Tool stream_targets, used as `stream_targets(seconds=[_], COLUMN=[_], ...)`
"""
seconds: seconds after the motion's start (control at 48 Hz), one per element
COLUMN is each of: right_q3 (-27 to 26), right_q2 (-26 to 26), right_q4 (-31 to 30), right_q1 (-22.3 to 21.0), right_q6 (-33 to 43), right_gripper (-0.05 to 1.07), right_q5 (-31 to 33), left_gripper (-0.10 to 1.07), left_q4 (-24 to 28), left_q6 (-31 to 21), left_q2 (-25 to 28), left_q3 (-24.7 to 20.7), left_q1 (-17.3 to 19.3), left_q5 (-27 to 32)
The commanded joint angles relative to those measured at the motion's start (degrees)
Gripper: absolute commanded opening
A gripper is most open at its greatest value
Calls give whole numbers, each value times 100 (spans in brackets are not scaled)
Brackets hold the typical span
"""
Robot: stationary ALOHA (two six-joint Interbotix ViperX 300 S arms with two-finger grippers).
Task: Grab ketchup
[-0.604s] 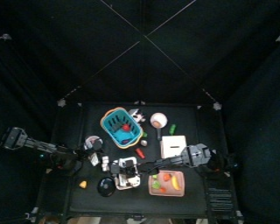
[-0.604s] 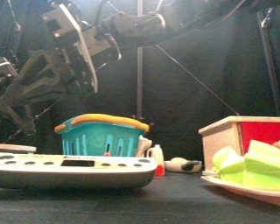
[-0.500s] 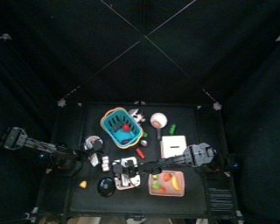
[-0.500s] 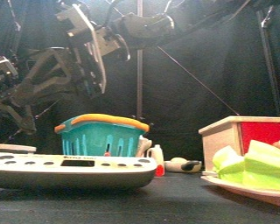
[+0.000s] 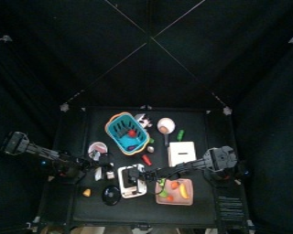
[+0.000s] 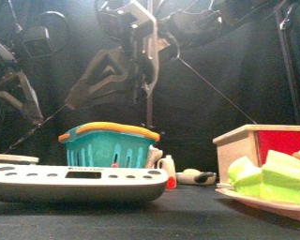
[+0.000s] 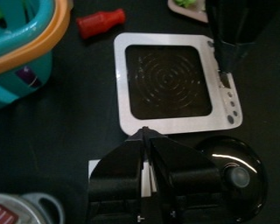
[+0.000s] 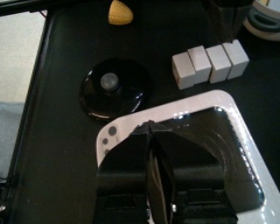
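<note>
- The left gripper point(image 7: 143, 133) is held above the table with its jaws spread partway. A pale strip shows in the gap, but it is probably something on the table below rather than a thing being pinched.
- The ketchup point(image 7: 104, 22), a small red bottle lying on its side, is found ahead of the left gripper, beyond the scale point(image 7: 166, 79) and just beside the teal basket point(image 7: 20, 48). It is not touched by either arm.
- The spread jaws are judged to be kept ready for a grasp. The bottle lies flat, so it would have to be taken across its body.
- A black disc point(image 7: 230, 171) is seen near the left gripper, to one side and clear of the line toward the bottle.
- The right gripper point(image 8: 146, 129) is held over a corner of the scale with its jaws nearly pressed together and nothing between them. Four white blocks point(image 8: 210, 63) lie just ahead of it.
- The scale lies between the left gripper and the bottle, so a reach over it is called for. The basket rim beside the bottle leaves little room on that side.
</note>
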Motion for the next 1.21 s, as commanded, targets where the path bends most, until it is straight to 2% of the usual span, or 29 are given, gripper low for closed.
stream_targets(seconds=[0.0, 0.208, 0.375, 0.542, 0.854, 1.062, 1.188], right_q3=[62, 202, 202, 220, 229, 308, 404], right_q2=[-466, -703, -765, -765, -729, -782, -817], right_q4=[158, 589, 1072, 1239, 1266, 1151, 835], right_q1=[-53, -141, -272, -510, -703, -791, -835], right_q6=[9, 9, 9, -9, 18, 334, 650], right_gripper=[35, 35, 35, 36, 37, 37, 37], right_q5=[343, 1037, 1433, 1705, 2285, 2452, 2443], left_gripper=[60, 77, 84, 84, 83, 83, 83], left_q4=[202, 316, 413, 571, 510, 905, 1116], left_q6=[26, 53, 70, 18, 9, 18, 18], left_q2=[-9, -18, -79, -167, -167, -167, -167], left_q3=[-193, -220, -281, -448, -431, -571, -589], left_q1=[0, 53, 44, 53, 70, 149, 220], left_q5=[-53, -53, -79, -105, -237, -888, -1327])
